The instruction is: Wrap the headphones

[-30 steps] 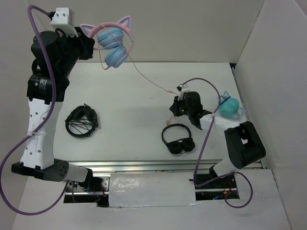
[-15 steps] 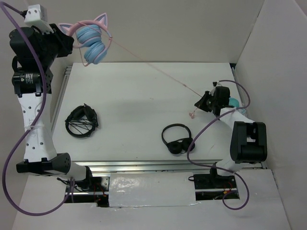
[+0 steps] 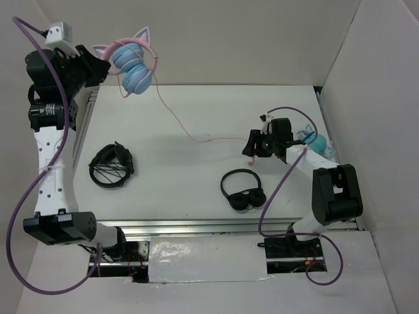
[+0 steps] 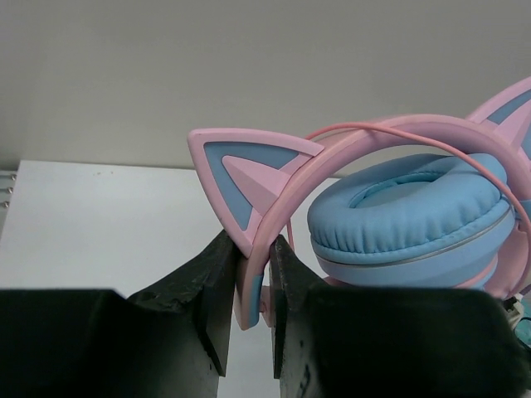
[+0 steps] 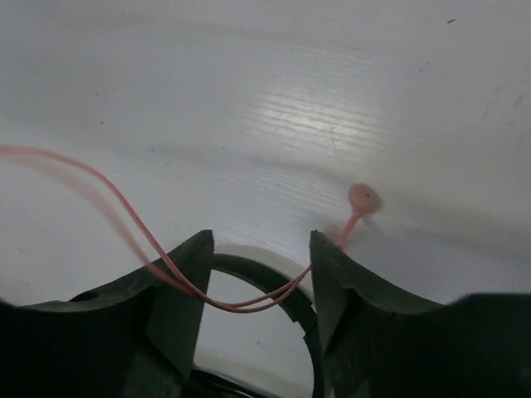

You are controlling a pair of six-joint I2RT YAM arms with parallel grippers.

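Now the left claw (image 4: pixel 251 253) grips the pink band (image 4: pixel 390 137) of the headphones (image 3: pixel 134 69), high over the far left corner of the table (image 3: pixel 196 176). The right claw (image 5: pixel 259 249) is open — the slack cable (image 5: pixel 228 305) only crosses its gap. Better to pinch it first, then wind with light tension.

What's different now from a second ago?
The right gripper swung right, pulling the pink cable taut, then came back toward the middle; the cable now sags. The left gripper carried the headphones leftward, still clamped on them. The black headphones stayed put.
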